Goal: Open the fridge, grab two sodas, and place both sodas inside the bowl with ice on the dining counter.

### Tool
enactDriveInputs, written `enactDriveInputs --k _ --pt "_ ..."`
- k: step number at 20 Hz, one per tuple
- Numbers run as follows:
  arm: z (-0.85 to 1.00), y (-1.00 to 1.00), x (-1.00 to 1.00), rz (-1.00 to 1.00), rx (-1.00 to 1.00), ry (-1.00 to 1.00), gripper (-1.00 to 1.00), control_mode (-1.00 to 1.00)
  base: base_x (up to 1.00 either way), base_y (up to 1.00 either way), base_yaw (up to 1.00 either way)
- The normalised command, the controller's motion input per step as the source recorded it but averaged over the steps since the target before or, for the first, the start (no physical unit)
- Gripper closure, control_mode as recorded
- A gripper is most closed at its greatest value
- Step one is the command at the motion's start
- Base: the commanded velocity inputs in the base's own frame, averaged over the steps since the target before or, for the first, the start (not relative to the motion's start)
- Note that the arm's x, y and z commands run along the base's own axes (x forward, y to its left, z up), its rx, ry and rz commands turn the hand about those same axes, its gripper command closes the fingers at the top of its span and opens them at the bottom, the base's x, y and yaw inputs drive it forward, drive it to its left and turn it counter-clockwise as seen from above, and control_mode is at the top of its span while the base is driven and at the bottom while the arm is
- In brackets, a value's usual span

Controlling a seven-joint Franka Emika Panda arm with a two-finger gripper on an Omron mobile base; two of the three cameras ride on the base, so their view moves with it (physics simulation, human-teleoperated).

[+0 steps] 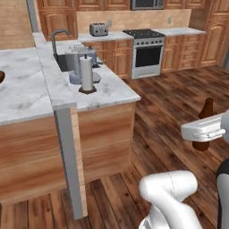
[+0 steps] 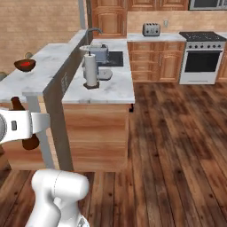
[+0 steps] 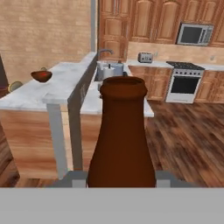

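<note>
The gripper [image 3: 121,177] was clenched on the dark brown soda bottle [image 3: 121,135], held upright out over the wooden floor [image 2: 177,146], well short of the dining counter [image 2: 44,71]. From the hand view the bottle's open neck rose between the two fingertips [image 3: 74,177]. About midway along the marble slab sat the small wooden bowl [image 2: 25,64] with something red inside; I couldn't tell any ice in it. A paper towel roll [image 1: 86,74] stood on the lower counter beside the grey pot [image 1: 76,67] and sink faucet [image 1: 58,38]. Beyond were the stove [image 1: 146,51] and toaster [image 1: 98,29].
</note>
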Motion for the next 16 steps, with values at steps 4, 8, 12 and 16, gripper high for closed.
enactDriveInputs --k 4,8,12,16 --pt "0.00 0.00 0.00 0.00 0.00 0.00 1.00 1.00 -0.74 1.00 0.01" --pt "0.00 0.00 0.00 0.00 0.00 0.00 1.00 1.00 -0.42 1.00 0.00" --pt "0.00 0.00 0.00 0.00 0.00 0.00 1.00 1.00 -0.16 1.00 0.00" --pt "0.00 0.00 0.00 0.00 0.00 0.00 1.00 1.00 0.08 1.00 -0.05"
